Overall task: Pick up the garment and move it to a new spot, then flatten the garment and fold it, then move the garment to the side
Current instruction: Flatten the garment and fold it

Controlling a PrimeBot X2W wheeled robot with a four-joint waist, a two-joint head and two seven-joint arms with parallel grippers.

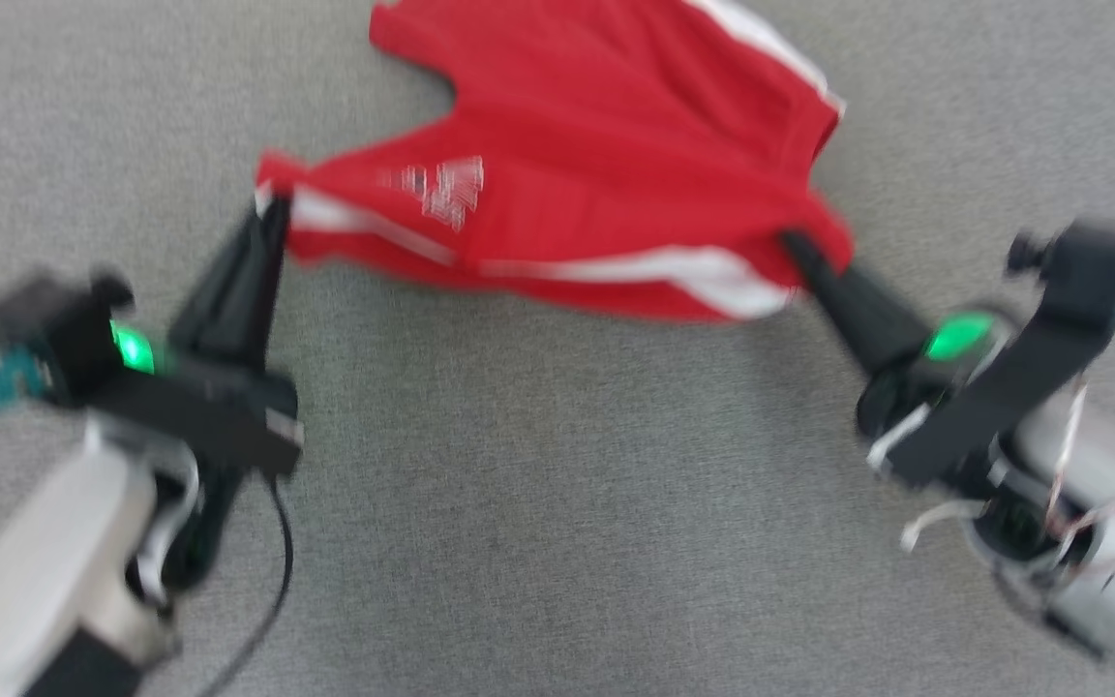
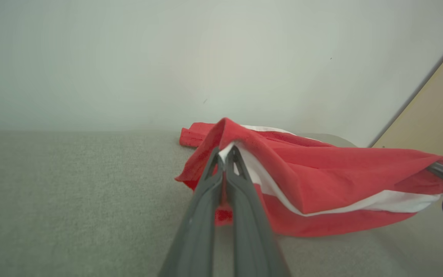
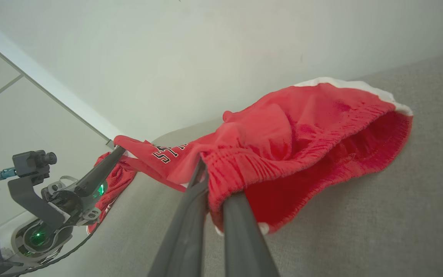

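Left end effector [image 1: 272, 208] — pinching garment [image 1: 596, 145] | right end effector [image 1: 795, 242] — same, angled inward

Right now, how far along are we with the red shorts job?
Grasping looks done: the left gripper and right gripper are each shut on an edge of the red shorts. In hand: the shorts hang stretched out between them, partly resting on the grey surface; whether this is the new spot I cannot tell. Left: flattening, folding and moving them aside.
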